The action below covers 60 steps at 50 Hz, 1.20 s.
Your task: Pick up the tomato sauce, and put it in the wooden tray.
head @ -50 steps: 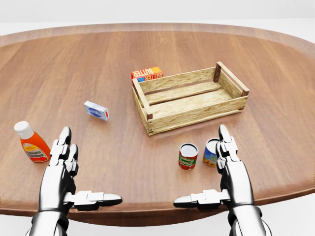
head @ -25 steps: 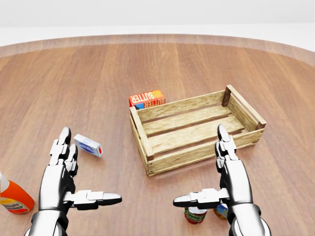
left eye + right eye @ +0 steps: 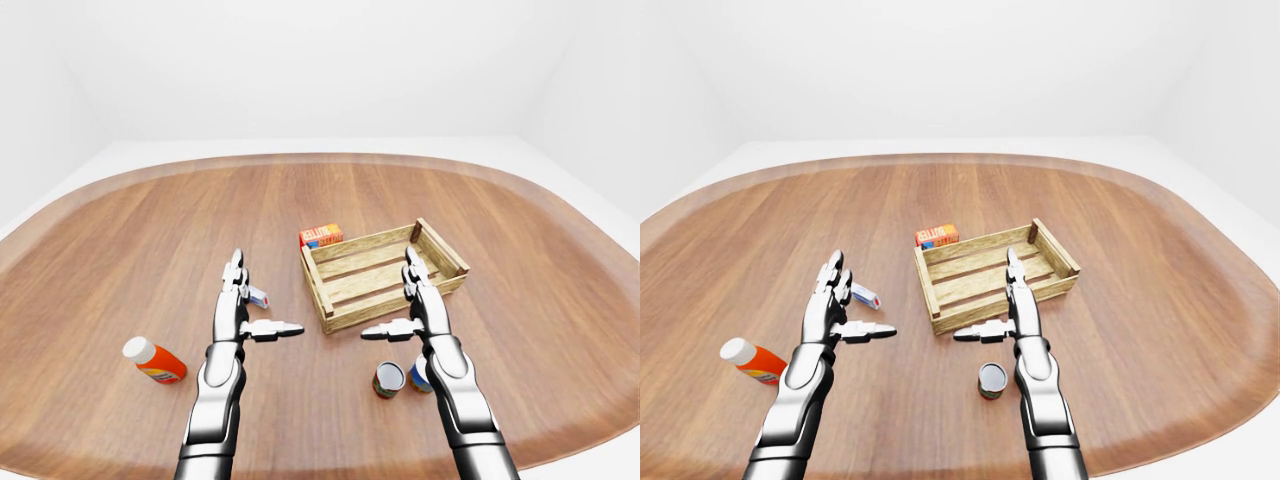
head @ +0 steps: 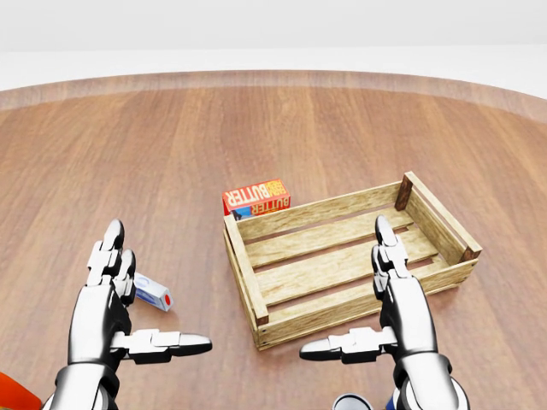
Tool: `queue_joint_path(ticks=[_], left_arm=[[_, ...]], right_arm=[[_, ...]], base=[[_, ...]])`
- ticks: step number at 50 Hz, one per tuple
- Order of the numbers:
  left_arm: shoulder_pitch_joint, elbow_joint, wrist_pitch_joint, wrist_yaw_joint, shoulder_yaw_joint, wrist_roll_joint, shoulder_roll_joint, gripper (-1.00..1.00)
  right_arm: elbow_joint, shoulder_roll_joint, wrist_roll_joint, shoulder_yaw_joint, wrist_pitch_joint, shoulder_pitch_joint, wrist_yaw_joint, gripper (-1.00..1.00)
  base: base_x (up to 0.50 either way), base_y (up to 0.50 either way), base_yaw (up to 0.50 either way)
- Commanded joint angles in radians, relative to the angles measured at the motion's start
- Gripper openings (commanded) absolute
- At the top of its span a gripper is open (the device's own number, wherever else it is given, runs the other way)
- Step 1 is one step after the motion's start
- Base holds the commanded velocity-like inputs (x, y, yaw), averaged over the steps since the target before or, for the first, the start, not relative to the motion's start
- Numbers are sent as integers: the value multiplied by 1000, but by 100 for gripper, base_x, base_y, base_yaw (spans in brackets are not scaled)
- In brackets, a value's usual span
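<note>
Both hands raised over the table, holding nothing: left hand (image 3: 236,305) fingers spread wide, thumb out sideways toward the right; right hand (image 3: 418,305) likewise wide, thumb pointing left. Just past the left hand's fingertips lies a small white-and-blue box (image 3: 865,296). Tomato sauce can (image 3: 388,379), red label, open top, stands upright near the table's bottom edge, just left of the right forearm; a second can (image 3: 419,373), blue-labelled, touching or just beside it, partly hidden by that arm. Wooden tray (image 4: 246,272) sits right of table centre, slatted, nothing in it; butter box (image 4: 255,196) at its top-left corner outside. Orange sauce bottle (image 3: 153,361), white cap, stands upright toward the table's bottom-left. Table (image 3: 150,230): large rounded wood-grain oval. Room: plain white walls and floor.
</note>
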Motion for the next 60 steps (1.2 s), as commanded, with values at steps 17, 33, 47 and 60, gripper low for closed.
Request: queue_joint_path(ticks=[17,33,47,60], left_arm=[[3,1,2,2,0,-1,-1,100],[-3,8,3,5,3,-6,1,100],[-4,8,6,7,4,-8,1,100],[-7,16,3,8,6,-6,3,100]], right_arm=[[-46,6,30,17,-52,43,50,100],[-302,5,27,66,59,104,81,100],[-414,-34,-83,79,59,163,176,100],[-567,-66,-312,66,59,185,356,100]], base=[[47,0,0],[0,0,0],[0,0,0],[0,0,0]])
